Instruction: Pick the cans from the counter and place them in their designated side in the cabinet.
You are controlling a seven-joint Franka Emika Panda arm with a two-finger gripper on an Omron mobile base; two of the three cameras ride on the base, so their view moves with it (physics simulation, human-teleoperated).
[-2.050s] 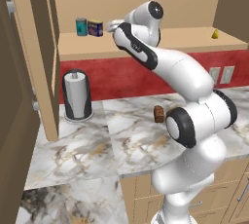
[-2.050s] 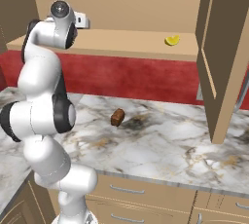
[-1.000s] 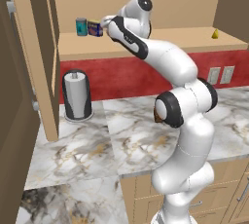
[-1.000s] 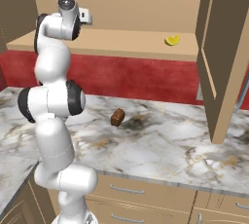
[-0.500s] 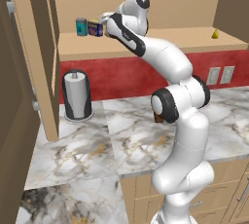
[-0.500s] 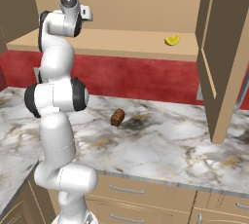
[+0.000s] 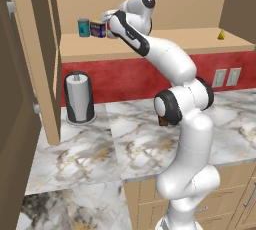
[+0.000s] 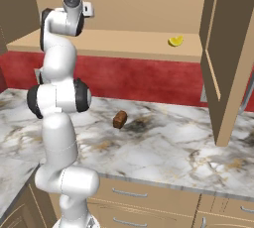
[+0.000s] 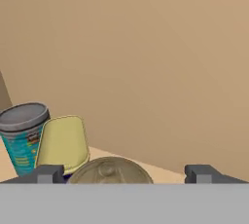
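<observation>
Cans first: the dark blue can (image 7: 98, 29) with the yellow label is standing on the cabinet's shelf board (image 7: 165, 43), way over at the left end, right next to a teal can (image 7: 83, 27). From the hand view you get the teal one (image 9: 22, 135) on the left, the blue one's yellow top (image 9: 63, 142) touching or nearly touching it, and then the round metal top of another can (image 9: 109, 171) poking up right between the claw's fingertips (image 9: 48, 173). Can't tell its colour from there, only the lid shows. In the left base view there's a sliver of something reddish just behind the claw (image 7: 111, 18), but it's mostly hidden by the hand so I won't swear to it.

Claw (image 9: 125, 174) is spread wide, a tip on each side of that lid with visible gaps, so not pinching anything.

Arm is stretched up from the base and reaching over the shelf's left end. Down on the marble worktop (image 7: 80, 149) there's a paper towel roll on a dark holder (image 7: 79, 97) by the red wall, and a small brown block (image 8: 119, 119) sitting out in the open. Far right end of the shelf has a little yellow wedge (image 8: 174, 40). Tall cabinet door (image 8: 229, 58) hangs open on the right
</observation>
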